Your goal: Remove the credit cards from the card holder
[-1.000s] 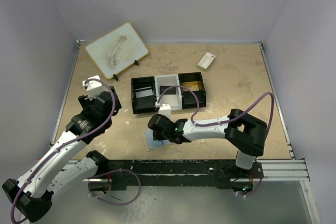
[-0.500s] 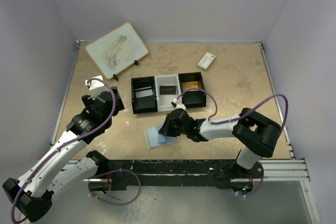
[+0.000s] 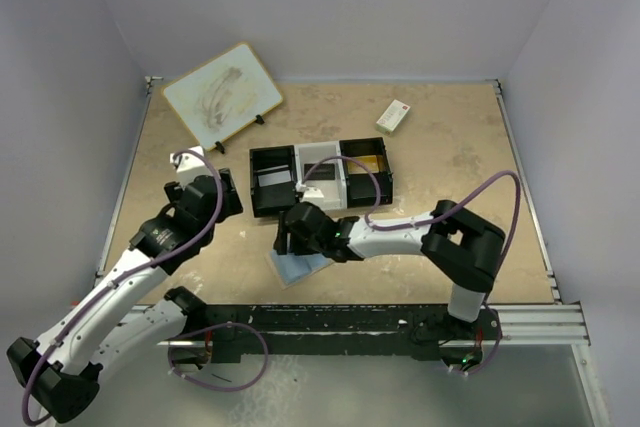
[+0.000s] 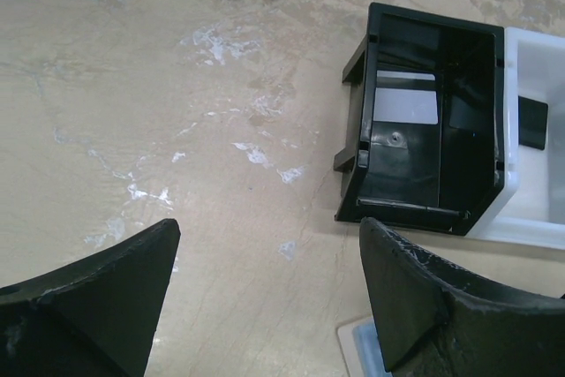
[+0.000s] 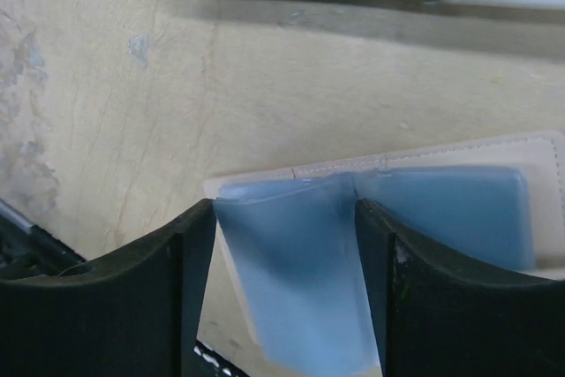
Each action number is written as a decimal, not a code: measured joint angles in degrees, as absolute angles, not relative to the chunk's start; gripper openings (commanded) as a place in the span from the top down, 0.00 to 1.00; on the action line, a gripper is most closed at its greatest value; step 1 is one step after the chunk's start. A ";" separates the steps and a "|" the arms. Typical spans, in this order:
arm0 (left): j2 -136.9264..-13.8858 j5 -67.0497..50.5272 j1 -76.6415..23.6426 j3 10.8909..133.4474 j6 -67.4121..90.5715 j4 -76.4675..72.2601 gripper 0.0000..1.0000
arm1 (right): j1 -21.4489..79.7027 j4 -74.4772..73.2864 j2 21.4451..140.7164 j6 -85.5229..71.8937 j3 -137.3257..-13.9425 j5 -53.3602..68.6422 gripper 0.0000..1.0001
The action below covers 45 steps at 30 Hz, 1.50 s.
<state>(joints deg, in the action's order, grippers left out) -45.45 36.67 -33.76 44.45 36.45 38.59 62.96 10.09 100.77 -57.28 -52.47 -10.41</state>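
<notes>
Your right tool (image 5: 282,209) shifted left over open card holder (image 5: 441,209), jaws spread astride it; left tool (image 4: 265,231) released, empty.

We see a mottled beige table (image 3: 450,177) carrying a black-and-white three-compartment tray (image 3: 252,182) near its middle, the card holder (image 3: 298,268) lying open just nearer the arm bases (pale blue inside up), a small white box (image 3: 393,115) far right, and a propped whiteboard (image 3: 222,95) far left
</notes>
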 measured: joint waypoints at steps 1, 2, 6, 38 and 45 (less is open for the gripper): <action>-44.99 37.08 -33.76 44.45 36.47 38.70 0.20 | 63.94 8.45 101.82 -56.75 -54.43 -11.62 0.31; -44.45 37.54 -33.76 44.45 36.49 38.74 0.20 | 65.14 6.22 103.13 -56.25 -56.84 -13.15 0.30; -41.56 40.01 -33.76 44.45 36.91 38.92 0.20 | 68.05 -0.43 106.89 -54.52 -63.46 -18.63 0.29; -39.77 45.52 -33.76 44.47 37.98 40.49 0.20 | 73.34 -2.50 111.00 -30.30 -67.31 -24.05 0.33; -39.09 45.89 -33.76 44.45 38.37 40.66 0.20 | 74.19 -2.00 111.74 -32.14 -67.99 -25.82 0.59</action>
<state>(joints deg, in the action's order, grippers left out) -39.09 45.89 -33.76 44.45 38.37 40.66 74.19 -2.00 111.74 -32.14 -67.99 -25.82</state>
